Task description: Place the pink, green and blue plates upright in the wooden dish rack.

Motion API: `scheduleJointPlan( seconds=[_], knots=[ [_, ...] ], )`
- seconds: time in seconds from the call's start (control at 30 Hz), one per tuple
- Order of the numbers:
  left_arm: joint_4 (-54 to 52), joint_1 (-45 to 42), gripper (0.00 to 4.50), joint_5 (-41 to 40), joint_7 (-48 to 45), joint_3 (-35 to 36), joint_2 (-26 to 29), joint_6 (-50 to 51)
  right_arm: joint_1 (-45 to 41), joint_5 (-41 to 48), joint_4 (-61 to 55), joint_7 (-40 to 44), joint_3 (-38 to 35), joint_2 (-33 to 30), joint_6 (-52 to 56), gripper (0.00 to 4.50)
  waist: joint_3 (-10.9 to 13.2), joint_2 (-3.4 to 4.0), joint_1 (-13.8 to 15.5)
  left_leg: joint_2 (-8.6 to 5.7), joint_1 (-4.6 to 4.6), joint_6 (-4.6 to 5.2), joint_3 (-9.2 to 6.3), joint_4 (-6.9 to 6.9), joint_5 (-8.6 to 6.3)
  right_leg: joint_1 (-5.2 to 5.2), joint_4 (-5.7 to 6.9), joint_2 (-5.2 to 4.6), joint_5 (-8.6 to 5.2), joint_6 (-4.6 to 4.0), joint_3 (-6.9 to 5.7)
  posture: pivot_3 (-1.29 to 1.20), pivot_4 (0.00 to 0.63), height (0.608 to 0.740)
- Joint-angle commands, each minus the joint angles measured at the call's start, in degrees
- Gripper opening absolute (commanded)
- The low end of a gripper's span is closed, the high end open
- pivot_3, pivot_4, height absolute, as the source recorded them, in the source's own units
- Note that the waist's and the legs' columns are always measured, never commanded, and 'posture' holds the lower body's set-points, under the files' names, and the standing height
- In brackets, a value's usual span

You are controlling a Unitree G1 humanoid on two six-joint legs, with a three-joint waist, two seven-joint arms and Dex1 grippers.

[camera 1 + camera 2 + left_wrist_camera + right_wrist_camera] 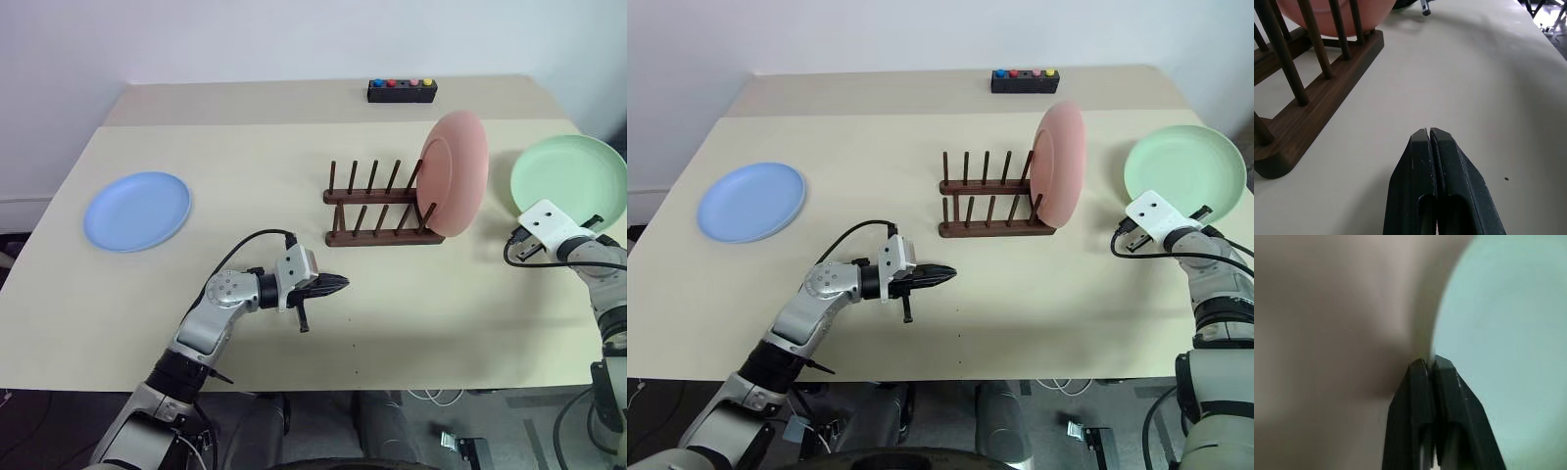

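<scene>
The pink plate [454, 171] stands upright in the right end slot of the wooden dish rack [362, 238]. The green plate [568, 176] lies flat at the table's right side. My right gripper [1430, 361] is at its near rim and is shut on that thin edge. Far to the left, the blue plate [137, 211] lies flat on the table. My left gripper [338, 284] hovers just in front of the rack's near rail, pointing right. It is shut with nothing in it, and the left wrist view shows its fingertips [1420, 139] pressed together.
A small black box with coloured buttons [402, 90] sits at the back of the beige table [245, 147]. Several rack slots to the left of the pink plate hold nothing. The table's right edge runs close beside the green plate.
</scene>
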Motion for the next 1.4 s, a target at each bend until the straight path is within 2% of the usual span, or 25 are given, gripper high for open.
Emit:
scheduleJointPlan(
  seconds=[0.03, 0.13, 0.23, 0.4, 0.6, 0.8, 1.03, 1.2, 1.4],
  knots=[
    [-2.4, 0.2, 0.0, -0.3, 0.3, 0.8, -0.1, 0.0, 1.2, -2.4, -3.7, -6.4, -0.1, -2.1, -2.0, 0.05, 0.0, 0.01, 0.0, 0.0, 0.0, 0.0, 0.0, 0.0, 0.0, -0.01, 0.01, 0.0, 0.0, 0.0, 0.0, 0.0, 0.15, 0.74],
    [-2.7, 0.3, 0.0, -0.8, 0.7, 1.1, -0.4, 0.2, 3.5, -3.6, -10.2, -10.5, -1.6, -4.4, -3.1, 0.05, 0.0, 0.04, 0.0, 0.0, -0.01, 0.0, 0.0, 0.0, 0.0, -0.02, 0.01, 0.0, 0.0, 0.0, 0.01, 0.0, 0.15, 0.74],
    [-3.3, 0.6, 0.0, -1.0, 0.9, 1.3, -0.5, 0.5, 7.3, -2.7, -23.0, -10.9, -5.2, -7.4, -3.1, 0.05, 0.0, 0.14, 0.0, -0.01, -0.02, 0.0, 0.0, 0.0, 0.0, -0.03, 0.02, 0.0, 0.0, 0.0, 0.02, 0.0, 0.15, 0.74],
    [-3.7, 0.8, 0.0, -1.2, 1.3, 1.7, -0.4, 0.7, 10.3, 0.2, -40.2, -6.9, -10.7, -9.8, 0.4, 0.05, 0.0, 0.17, -0.8, 0.0, -0.01, 0.0, -0.02, -0.01, 0.0, -0.03, 0.04, 0.01, 0.0, 0.01, 0.01, 0.0, 0.15, 0.74],
    [-3.7, 0.6, 0.0, -1.3, 1.8, 2.4, -0.5, 0.6, 5.1, 5.7, -55.7, 0.8, -12.7, -9.4, 3.6, 0.05, 0.0, 0.17, -1.2, 0.0, -0.01, 0.0, -0.03, -0.01, 0.0, -0.02, 0.03, 0.0, 0.0, 0.01, 0.01, 0.0, 0.15, 0.74],
    [-5.0, 1.1, 0.0, -1.8, 3.0, 4.9, 0.3, 1.1, 0.0, 18.6, -69.1, 11.1, -9.9, -3.8, 9.8, 0.05, 0.0, 0.1, -1.1, 0.02, -0.01, 0.0, -0.1, -0.02, 0.0, -0.01, 0.03, 0.0, 0.0, 0.0, -0.03, 0.0, 0.15, 0.74],
    [-9.8, 2.9, 0.0, -3.5, 5.4, 10.8, 3.9, 3.9, 0.5, 38.3, -84.0, 18.0, -5.8, 7.1, 25.5, 0.05, 0.1, 0.05, -1.0, 0.02, -0.05, 0.01, -0.14, -0.02, 0.0, -0.05, 0.05, -0.01, 0.0, 0.0, -0.04, 0.0, 0.15, 0.74],
    [-10.3, 3.6, 0.0, -3.6, 6.1, 12.3, 5.5, 4.3, 4.8, 49.8, -88.5, 19.7, -4.6, 12.2, 35.9, 0.05, 0.0, 0.0, -0.6, 0.01, -0.06, 0.01, -0.19, -0.01, -0.01, -0.02, 0.03, -0.01, 0.0, 0.0, -0.08, 0.0, 0.15, 0.74],
    [-10.7, 4.3, 0.0, -3.7, 6.3, 12.4, 5.8, 4.3, 7.9, 53.5, -87.1, 19.2, -5.8, 16.7, 40.4, 0.05, 0.0, 0.0, -0.6, 0.01, -0.06, 0.01, -0.18, 0.01, -0.01, -0.05, 0.05, 0.0, 0.01, -0.01, -0.08, 0.0, 0.15, 0.74]
  ],
)
